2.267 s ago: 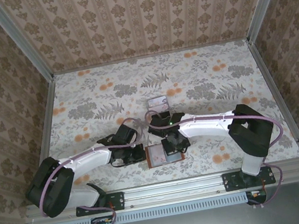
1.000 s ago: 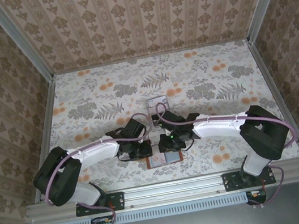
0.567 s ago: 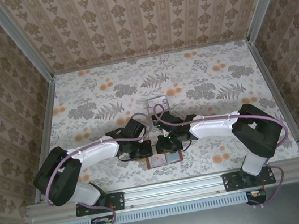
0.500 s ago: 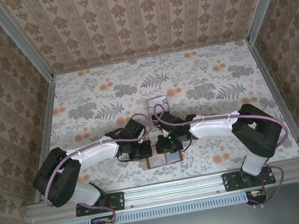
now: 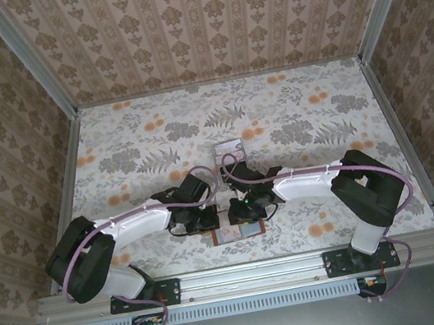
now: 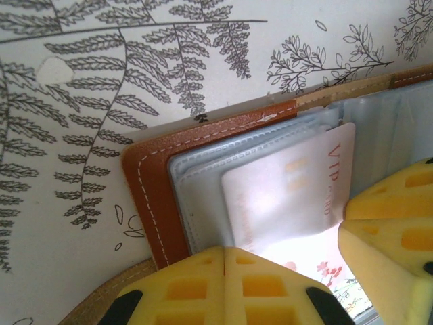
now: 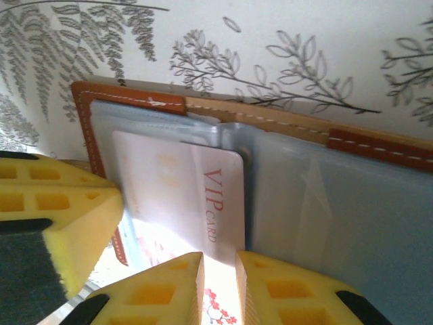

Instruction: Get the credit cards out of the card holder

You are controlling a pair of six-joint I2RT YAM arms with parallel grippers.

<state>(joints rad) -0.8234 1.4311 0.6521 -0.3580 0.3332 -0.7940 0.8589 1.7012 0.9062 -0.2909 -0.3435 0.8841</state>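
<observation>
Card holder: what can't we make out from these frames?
- Top external: card holder mostly covered by the arms; cards too small to count.
- Left wrist: left gripper is shut, but its own fingers hide what, if anything, it pinches.
- Right wrist: right gripper is part open at the VIP card; glare washes out the card's lower end.
- Both wrist views: cloudy sleeves and frame edges hide whether more cards sit inside.

A floral-and-fern-patterned tabletop point(image 5: 299, 107) sits enclosed by beige damask-papered walls point(image 5: 202, 23) with aluminium corner posts point(image 5: 26, 57).
</observation>
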